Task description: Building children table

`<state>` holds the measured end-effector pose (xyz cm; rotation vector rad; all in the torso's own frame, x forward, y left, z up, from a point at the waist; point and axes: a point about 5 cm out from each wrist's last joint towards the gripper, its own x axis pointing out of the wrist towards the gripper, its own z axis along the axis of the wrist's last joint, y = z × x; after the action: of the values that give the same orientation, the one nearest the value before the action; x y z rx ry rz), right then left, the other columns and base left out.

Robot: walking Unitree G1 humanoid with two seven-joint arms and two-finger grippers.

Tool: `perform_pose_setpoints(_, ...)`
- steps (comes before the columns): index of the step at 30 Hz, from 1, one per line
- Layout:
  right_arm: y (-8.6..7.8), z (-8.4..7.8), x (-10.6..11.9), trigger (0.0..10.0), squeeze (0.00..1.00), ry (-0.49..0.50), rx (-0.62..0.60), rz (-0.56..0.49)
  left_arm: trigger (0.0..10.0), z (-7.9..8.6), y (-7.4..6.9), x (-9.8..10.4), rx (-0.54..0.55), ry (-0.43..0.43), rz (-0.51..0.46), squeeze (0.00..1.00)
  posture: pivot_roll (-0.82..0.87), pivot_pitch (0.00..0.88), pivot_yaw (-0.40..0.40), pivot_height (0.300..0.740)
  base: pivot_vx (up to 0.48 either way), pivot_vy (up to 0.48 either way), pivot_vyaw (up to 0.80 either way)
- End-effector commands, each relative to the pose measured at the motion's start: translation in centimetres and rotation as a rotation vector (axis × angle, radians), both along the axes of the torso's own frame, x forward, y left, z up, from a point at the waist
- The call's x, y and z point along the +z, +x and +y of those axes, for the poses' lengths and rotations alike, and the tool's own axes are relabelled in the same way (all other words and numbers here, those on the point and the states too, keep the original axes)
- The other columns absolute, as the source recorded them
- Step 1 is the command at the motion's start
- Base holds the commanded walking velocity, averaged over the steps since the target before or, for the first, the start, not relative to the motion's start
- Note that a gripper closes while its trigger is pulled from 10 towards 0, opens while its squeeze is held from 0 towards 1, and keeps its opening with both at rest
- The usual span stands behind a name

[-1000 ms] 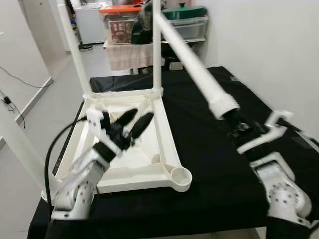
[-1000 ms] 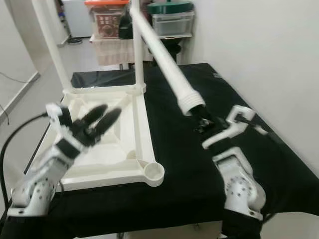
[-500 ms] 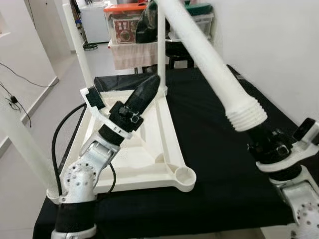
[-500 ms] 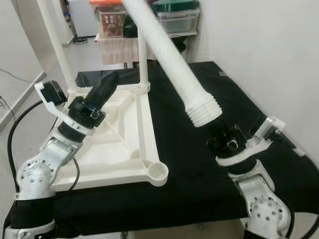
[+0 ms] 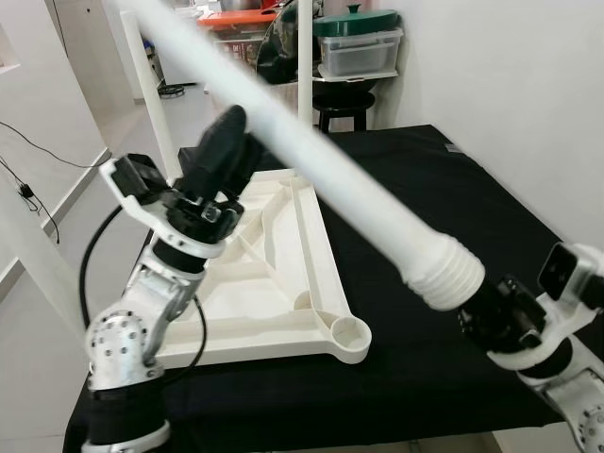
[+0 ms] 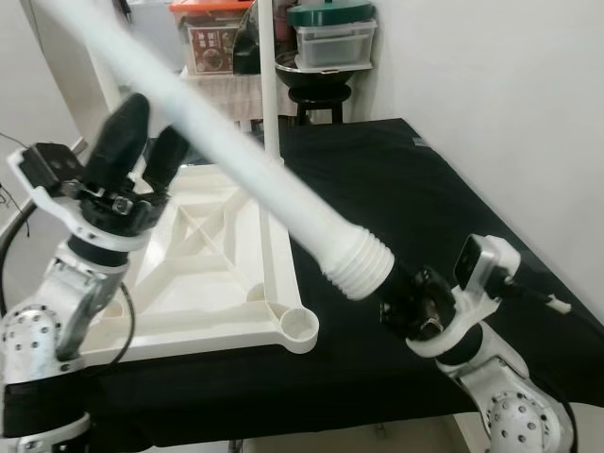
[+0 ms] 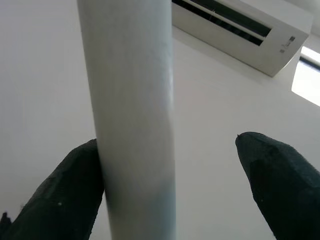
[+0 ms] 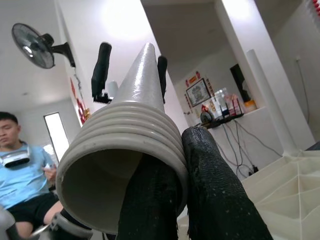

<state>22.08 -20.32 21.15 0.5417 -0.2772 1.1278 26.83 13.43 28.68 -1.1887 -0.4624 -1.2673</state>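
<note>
Black-clothed worktop (image 5: 453, 245) carries the upturned tabletop (image 5: 283, 283); my right gripper (image 6: 408, 304) pinches the table leg's (image 5: 330, 189) threaded end, my left gripper's (image 5: 225, 151) spread fingers straddle it.

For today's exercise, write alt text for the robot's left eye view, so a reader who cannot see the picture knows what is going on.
The right gripper holds the threaded end of a long white table leg that slants up across the picture, while the left gripper reaches up with open fingers around the leg's shaft. Below them an upside-down white tabletop lies on a black cloth.
</note>
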Motion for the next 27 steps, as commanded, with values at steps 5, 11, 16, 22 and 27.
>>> perform_pose_setpoints(5, -0.5, 0.0, -0.2, 10.0, 0.00, -0.044, 0.049, -0.012, 10.0, 0.4, -0.7, 0.2, -0.037, -0.026, -0.004, 0.00, -0.11, 0.000, 0.025, 0.740, 0.000, 0.000, 0.00)
perform_pose_setpoints(11, -0.5, 0.0, -0.5, 10.0, 0.00, -0.108, 0.059, -0.010, 0.0, 0.3, -1.1, 0.1, -0.071, -0.037, -0.011, 0.00, -0.12, 0.000, 0.026, 0.740, 0.000, 0.000, 0.00)
perform_pose_setpoints(16, -0.3, 0.1, -0.8, 10.0, 0.00, -0.140, 0.058, -0.006, 0.0, 0.2, -1.5, 0.2, -0.096, -0.039, -0.018, 0.00, -0.12, 0.000, 0.031, 0.740, 0.000, 0.000, 0.00)
perform_pose_setpoints(22, -0.1, 0.2, -0.8, 10.0, 0.00, -0.144, 0.040, -0.009, 0.0, 0.5, -1.2, 0.3, -0.076, -0.038, -0.005, 0.00, -0.12, 0.000, 0.032, 0.740, 0.000, 0.000, 0.00)
perform_pose_setpoints(27, 0.2, 0.2, -0.9, 10.0, 0.00, -0.133, 0.017, 0.006, 0.0, 0.9, -0.9, 0.7, -0.056, -0.057, -0.006, 0.00, -0.12, 0.000, 0.030, 0.740, 0.000, 0.000, 0.00)
